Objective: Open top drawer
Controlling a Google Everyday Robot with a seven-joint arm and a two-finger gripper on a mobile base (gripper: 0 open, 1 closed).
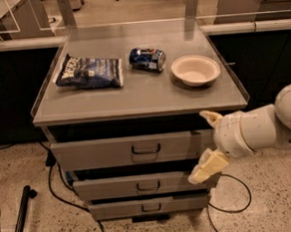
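The top drawer (103, 153) is the widest of three grey drawer fronts under the grey table top, with a small dark loop handle (146, 149) at its centre. My gripper (208, 142) is at the drawer's right end, to the right of the handle and apart from it. It is open: one cream finger (210, 116) is by the drawer's upper right corner, the other finger (207, 168) hangs below in front of the middle drawer. The white arm reaches in from the right.
Two narrower grey drawers, the middle one (115, 188) and the lowest one (122, 208), sit below. On the table top (144, 98) lie a dark chip bag (90, 72), a blue can (147, 58) on its side and a white bowl (195, 70). Black cables (55, 186) trail on the floor at left.
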